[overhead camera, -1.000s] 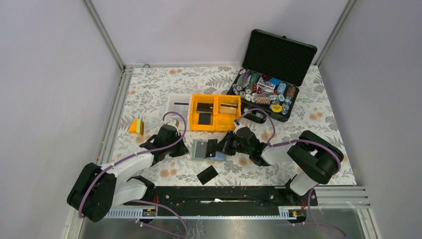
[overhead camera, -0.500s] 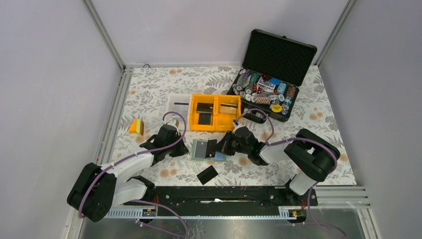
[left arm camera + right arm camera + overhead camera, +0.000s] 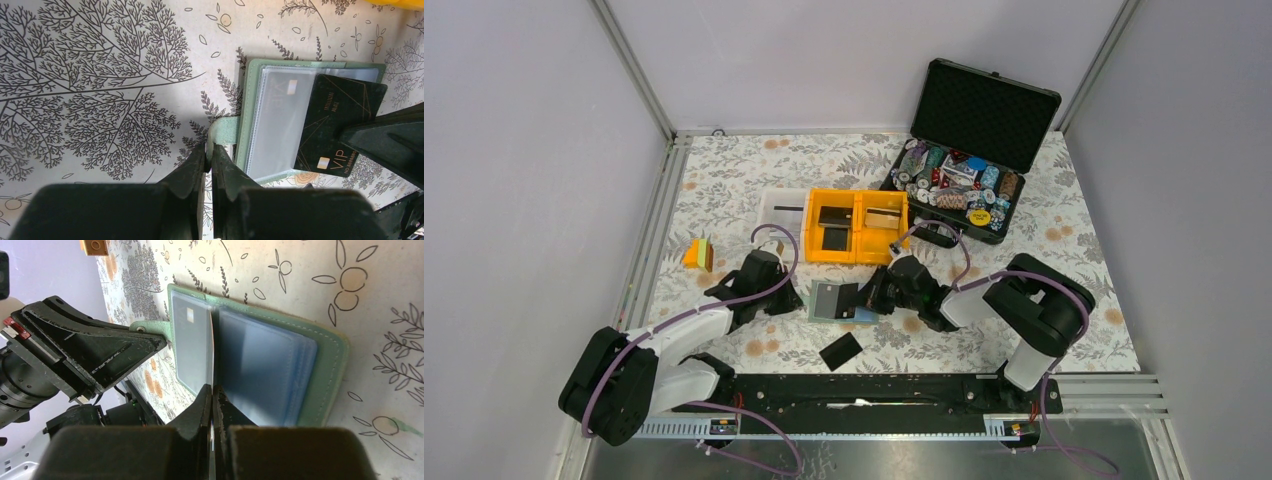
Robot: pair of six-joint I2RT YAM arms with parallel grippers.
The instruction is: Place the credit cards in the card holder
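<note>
- Just on the near side of the yellow bin [image 3: 858, 228], the card holder [image 3: 272, 125] lies open on the desk [image 3: 724, 180] with its clear pockets facing up.
- Its green tab [image 3: 223, 131] is pinched by the left hand [image 3: 210, 150], whose fingers are pressed together on it, so the holder is anchored.
- A black card [image 3: 340, 120] is pinched in the right hand [image 3: 212, 392] and held edge-on over the pockets. Whether its leading edge is already under the film cannot be told.
- For this step, the card is best kept low and square to the slot, then slid in slowly. A firm grip on the tab is needed so the holder is not pushed along the desk. Release seems wise only once most of the card is seated.
- Two black cards are seen in the yellow bin's left compartment and a tan one in its right.
- A white bin [image 3: 769, 215] touches the yellow bin's left side. A thin dark strip is seen inside, too small to name.
- Beyond the yellow bin's right corner, a black case [image 3: 984, 100] stands with its lid up, filled with poker chips [image 3: 944, 180].
- Another black card [image 3: 840, 351] lies loose, farther to the near side of the yellow bin than the holder.
</note>
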